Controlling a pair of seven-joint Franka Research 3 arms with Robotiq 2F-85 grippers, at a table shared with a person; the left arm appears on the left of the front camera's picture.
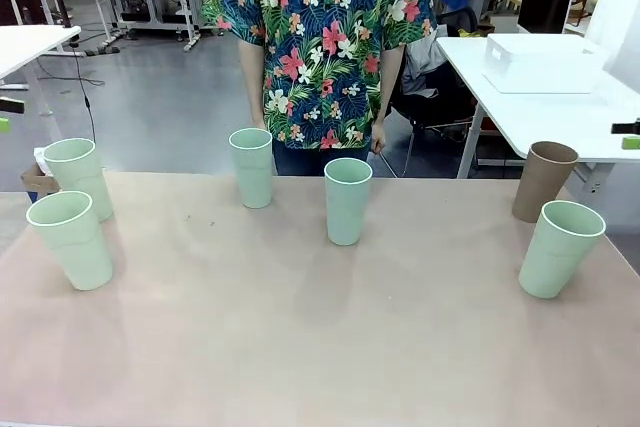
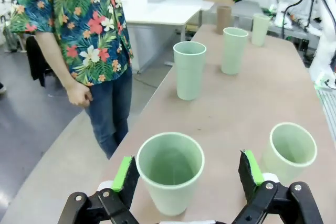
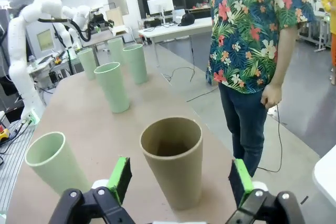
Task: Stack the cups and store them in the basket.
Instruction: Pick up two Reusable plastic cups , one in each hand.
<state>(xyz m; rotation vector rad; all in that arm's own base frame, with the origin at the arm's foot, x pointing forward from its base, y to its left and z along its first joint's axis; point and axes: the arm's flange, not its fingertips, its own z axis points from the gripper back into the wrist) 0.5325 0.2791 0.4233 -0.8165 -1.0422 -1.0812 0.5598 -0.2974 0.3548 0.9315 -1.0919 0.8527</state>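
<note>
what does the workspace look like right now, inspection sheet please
surface: pinkish-brown table, matte
job's things: five mint cups and one brown cup, all upright, apart, unstacked; basket on the white side table
clutter: nothing seen
grippers: left gripper jaws open short of a mint cup; right gripper jaws open short of the brown cup
cables: black cable on the floor, off the table
surroundings: person standing at the far edge

**A:** How's the left gripper (image 2: pixel 188 170) sitting?
**B:** Jaws spread wide, green pads (image 2: pixel 125 173) facing inward. The right gripper (image 3: pixel 181 179) is the same deal, spread wide too, and both are tilted slightly downward.
</note>
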